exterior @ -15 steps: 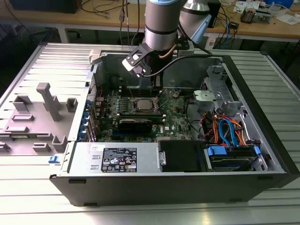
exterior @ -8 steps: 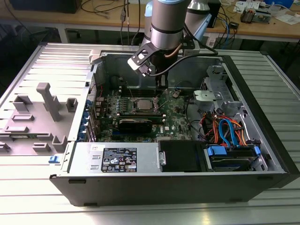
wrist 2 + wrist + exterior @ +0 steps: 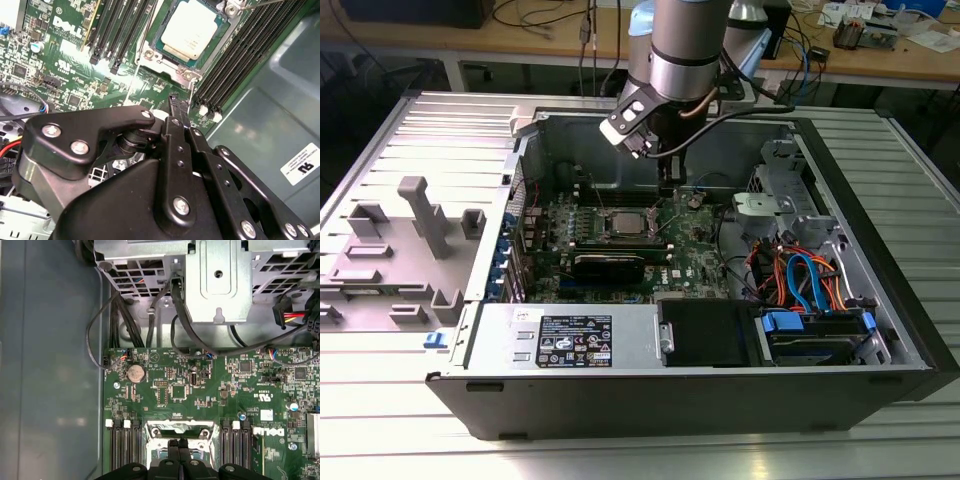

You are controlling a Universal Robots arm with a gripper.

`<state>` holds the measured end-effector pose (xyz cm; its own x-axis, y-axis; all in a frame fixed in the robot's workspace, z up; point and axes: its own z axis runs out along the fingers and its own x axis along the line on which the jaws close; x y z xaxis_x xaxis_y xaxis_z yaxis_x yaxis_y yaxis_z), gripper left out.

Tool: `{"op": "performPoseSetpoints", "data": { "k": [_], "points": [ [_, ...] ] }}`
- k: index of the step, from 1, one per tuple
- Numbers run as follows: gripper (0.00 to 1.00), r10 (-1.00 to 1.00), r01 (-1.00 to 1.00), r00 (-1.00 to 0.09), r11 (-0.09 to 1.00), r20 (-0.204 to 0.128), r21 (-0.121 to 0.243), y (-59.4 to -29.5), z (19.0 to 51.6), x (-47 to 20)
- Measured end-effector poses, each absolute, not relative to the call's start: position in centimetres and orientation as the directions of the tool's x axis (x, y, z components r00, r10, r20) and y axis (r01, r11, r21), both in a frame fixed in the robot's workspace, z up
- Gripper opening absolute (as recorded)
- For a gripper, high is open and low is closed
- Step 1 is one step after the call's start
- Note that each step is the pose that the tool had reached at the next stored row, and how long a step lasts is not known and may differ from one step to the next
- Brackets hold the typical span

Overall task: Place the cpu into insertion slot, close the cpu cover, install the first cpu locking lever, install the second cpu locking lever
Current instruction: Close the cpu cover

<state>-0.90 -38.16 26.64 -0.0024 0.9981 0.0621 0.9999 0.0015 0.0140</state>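
The cpu (image 3: 191, 29), a dull silver square, lies in the insertion slot (image 3: 625, 222) on the green board. The cpu cover (image 3: 167, 62), a silver frame, stands open at the socket's edge. A thin wire lever (image 3: 134, 75) runs along one side of the socket. In the second wrist view my gripper (image 3: 175, 100) hangs just off the socket's edge, over the board, with its black fingers pressed together and nothing between them. In the first wrist view the gripper (image 3: 177, 446) sits right at the socket frame (image 3: 177, 431). In the exterior view the arm reaches down into the open case (image 3: 880, 250).
Black memory slots (image 3: 240, 55) flank the socket on both sides. A metal drive cage (image 3: 217, 280) with cable bundles (image 3: 800, 280) fills the case toward the exterior view's right. A power supply (image 3: 570, 335) lies along the front. Grey fixtures (image 3: 420, 215) stand on the table at the exterior view's left.
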Motion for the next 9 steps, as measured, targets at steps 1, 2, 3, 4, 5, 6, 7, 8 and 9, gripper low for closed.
{"op": "performPoseSetpoints", "data": {
  "k": [1, 2, 3, 4, 5, 6, 7, 8, 9],
  "points": [
    [0.11, 0.998, 1.0, -0.002, 0.001, 0.062, 0.014, -38.16, 26.64, -0.79],
    [0.11, 0.998, 1.0, -0.002, 0.002, 0.062, 0.014, -38.16, 26.65, -0.73],
    [0.11, 0.998, 1.0, -0.002, 0.002, 0.062, 0.013, -38.16, 26.65, -0.67],
    [0.11, 0.998, 1.0, -0.002, 0.002, 0.062, 0.014, -38.16, 26.65, -0.63],
    [0.11, 0.998, 1.0, -0.002, 0.002, 0.062, 0.014, -38.16, 26.64, -0.63],
    [0.11, 0.998, 1.0, -0.002, 0.001, 0.062, 0.014, -38.16, 26.64, -0.63],
    [0.11, 0.998, 1.0, -0.002, 0.001, 0.062, 0.014, -38.16, 26.64, -0.63],
    [0.11, 0.998, 1.0, -0.002, 0.001, 0.062, 0.014, -38.16, 26.64, -0.62],
    [0.11, 0.998, 1.0, -0.002, 0.001, 0.062, 0.014, -38.16, 26.64, -0.62]
  ]
}}
